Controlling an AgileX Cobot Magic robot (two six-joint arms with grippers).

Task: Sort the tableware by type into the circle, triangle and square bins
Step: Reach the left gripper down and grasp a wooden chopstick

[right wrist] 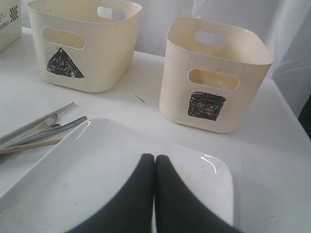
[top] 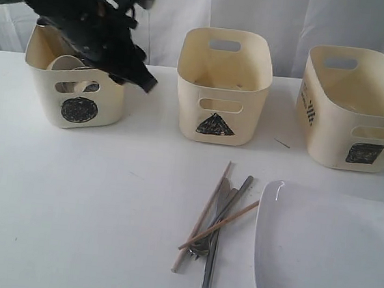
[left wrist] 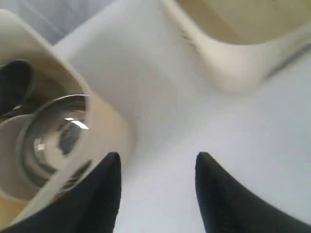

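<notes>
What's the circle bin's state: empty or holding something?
Holding something: the left wrist view shows a shiny steel vessel inside the circle bin.

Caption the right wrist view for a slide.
Shut right end effector over the white plate, triangle bin and square bin beyond, cutlery and chopsticks beside it.

The left gripper [left wrist: 158, 156] is held raised near the far left corner of the surface [top: 68, 207], fingers [left wrist: 104, 194] spread and empty, while the right gripper [right wrist: 154, 158] is seen with fingers [right wrist: 138, 194] pressed together.
</notes>
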